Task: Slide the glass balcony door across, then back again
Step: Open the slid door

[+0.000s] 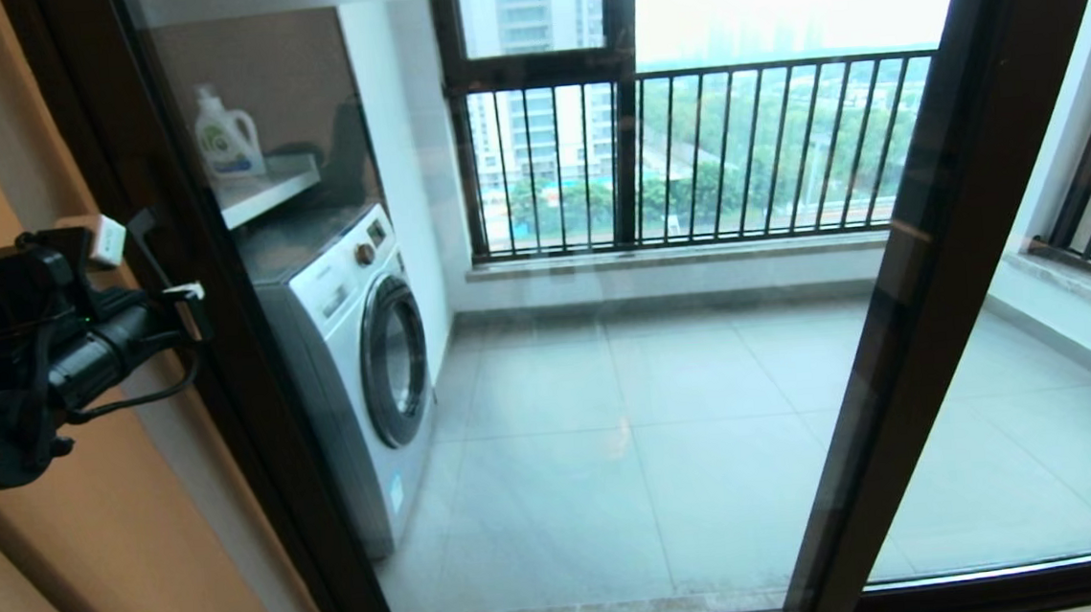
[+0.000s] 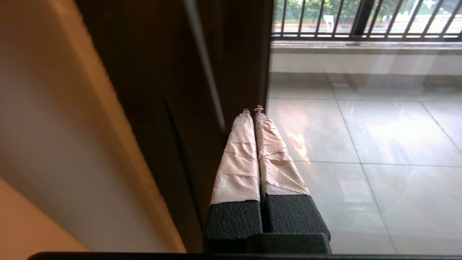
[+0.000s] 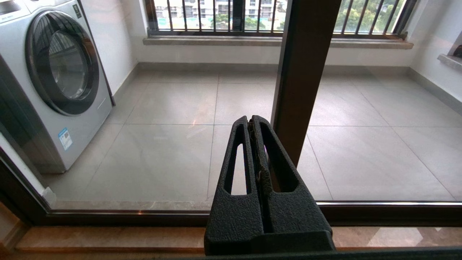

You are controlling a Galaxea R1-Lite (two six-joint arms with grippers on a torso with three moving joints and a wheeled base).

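The glass balcony door (image 1: 272, 440) fills the head view, its dark-brown left upright standing against the orange wall. I cannot make out its pull handle. My left gripper (image 1: 188, 294) is at that upright at mid height. In the left wrist view its tape-wrapped fingers (image 2: 238, 155) are shut with nothing between them, and their tips lie beside the dark frame (image 2: 234, 54) at the edge of the glass. My right gripper (image 3: 251, 121) is out of the head view. It is shut and empty, low before the glass, near a brown upright (image 3: 306, 72).
Behind the glass are a white washing machine (image 1: 357, 358), a shelf with a detergent bottle (image 1: 224, 136), a grey tiled floor (image 1: 659, 413) and a black barred railing (image 1: 708, 155). The orange wall (image 1: 93, 568) is close on the left. The bottom rail (image 3: 108, 216) runs along the sill.
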